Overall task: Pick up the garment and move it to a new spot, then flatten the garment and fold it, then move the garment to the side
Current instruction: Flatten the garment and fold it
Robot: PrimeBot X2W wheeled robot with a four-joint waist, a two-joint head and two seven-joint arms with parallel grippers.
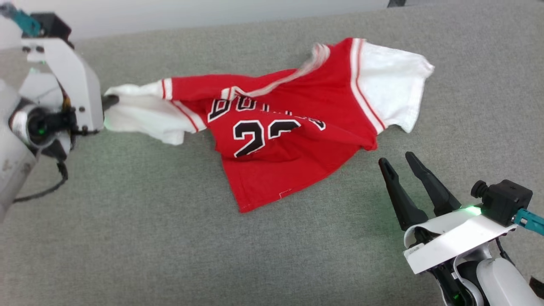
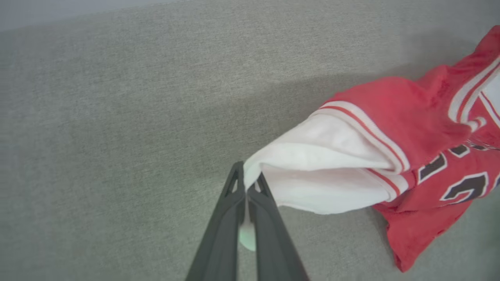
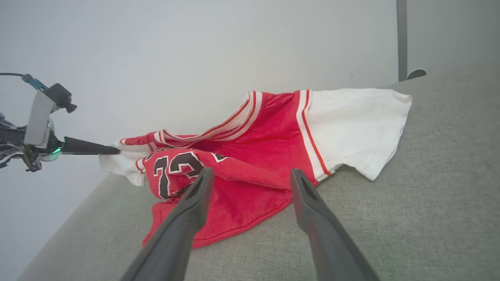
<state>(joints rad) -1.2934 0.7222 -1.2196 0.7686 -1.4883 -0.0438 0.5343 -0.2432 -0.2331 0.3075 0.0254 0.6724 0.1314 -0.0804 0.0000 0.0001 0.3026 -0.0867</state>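
Garment (image 1: 297,140) lies rumpled on grey surface (image 1: 127,221), white sleeve (image 1: 140,117) pinched in left tool (image 2: 247,176); right tool (image 1: 396,159) gapes empty.

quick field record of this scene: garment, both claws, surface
garment: red sports jersey with white sleeves, striped trim, black number; crumpled, lying partly spread
left claw: shut on the edge of one white sleeve
right claw: open, empty, near the jersey's lower edge, not touching
surface: grey fabric surface under the jersey
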